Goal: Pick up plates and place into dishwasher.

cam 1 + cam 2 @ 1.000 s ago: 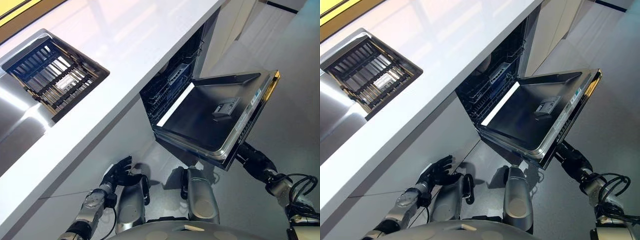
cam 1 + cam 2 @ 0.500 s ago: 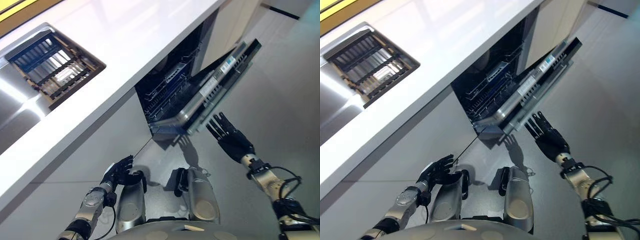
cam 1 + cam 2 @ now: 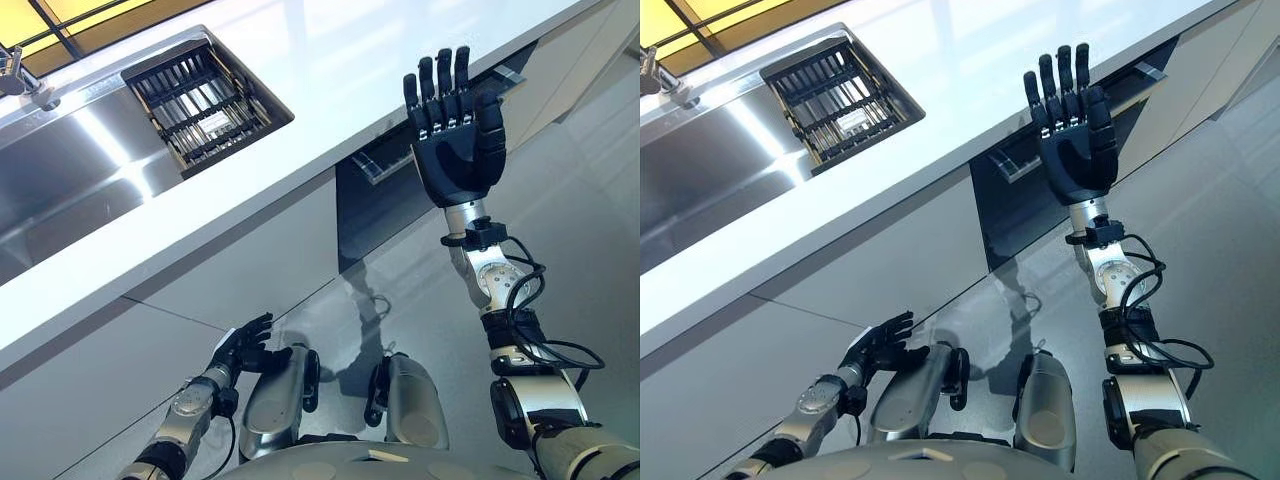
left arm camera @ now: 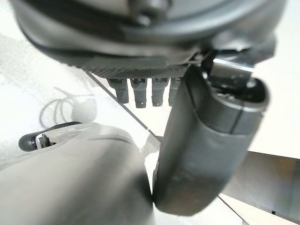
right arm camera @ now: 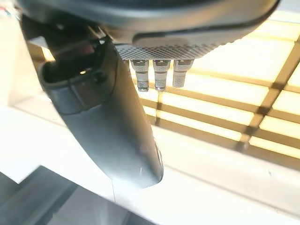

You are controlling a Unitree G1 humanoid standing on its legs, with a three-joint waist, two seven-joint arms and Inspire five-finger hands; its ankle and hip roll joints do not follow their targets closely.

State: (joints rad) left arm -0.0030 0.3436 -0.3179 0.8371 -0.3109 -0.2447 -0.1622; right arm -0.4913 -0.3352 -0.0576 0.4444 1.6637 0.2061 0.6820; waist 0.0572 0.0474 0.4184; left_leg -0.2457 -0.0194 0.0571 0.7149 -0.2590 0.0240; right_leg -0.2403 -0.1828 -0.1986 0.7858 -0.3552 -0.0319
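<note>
The dishwasher (image 3: 385,200) sits under the white counter (image 3: 330,60), its dark door standing upright and shut, with no gap along its top edge (image 3: 378,166). My right hand (image 3: 455,140) is raised in front of that top edge and the counter's rim, open, fingers straight and pointing up, holding nothing. In the right wrist view its thumb (image 5: 108,117) and fingers are straight with nothing between them. My left hand (image 3: 243,347) hangs low near the floor, open and relaxed, holding nothing. I see no plate clearly in any view.
A steel sink (image 3: 70,180) is set in the counter at the left, with a dark wire dish rack (image 3: 205,95) in its right part. A tap (image 3: 20,80) stands at the far left. Grey cabinet fronts (image 3: 250,270) run below the counter, above a glossy floor.
The dishwasher door has swung up from lying flat open to shut. My right hand rose from under the door to counter height. The camera has shifted; my left hand stayed low.
</note>
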